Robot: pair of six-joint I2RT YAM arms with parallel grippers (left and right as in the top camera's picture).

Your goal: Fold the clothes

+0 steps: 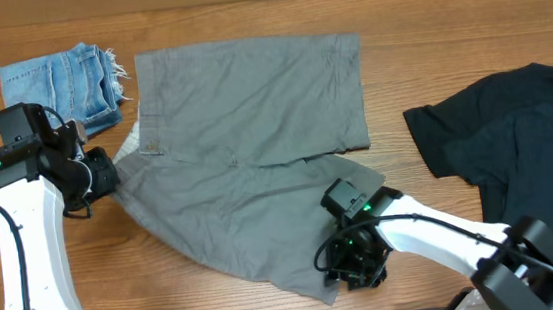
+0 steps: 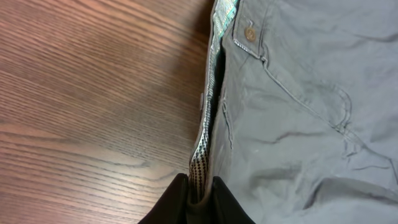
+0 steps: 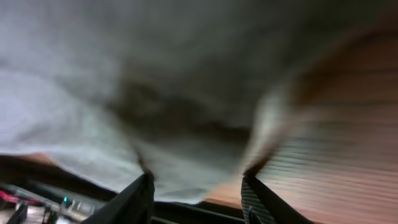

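Grey-khaki shorts lie spread centrally; the left gripper pinches their waistband at nine o'clock, the right gripper gapes around the five-o'clock hem, so we should close it fully, then lift both corners evenly.

**Shorts Hold the Centre, One Garment on Each Flank**

The shorts are spread across the middle of the table. One half lies along the far side and the other runs down toward the near edge.

Far left, the denim shorts sit just beside the shorts' far-left corner. Over on the right lies the T-shirt, well apart from them.

The left gripper is at the shorts' left edge with the waistband pinched between its fingers, just in front of the denim shorts. The right gripper is at the near-right hem, its fingers apart and the cloth between them.
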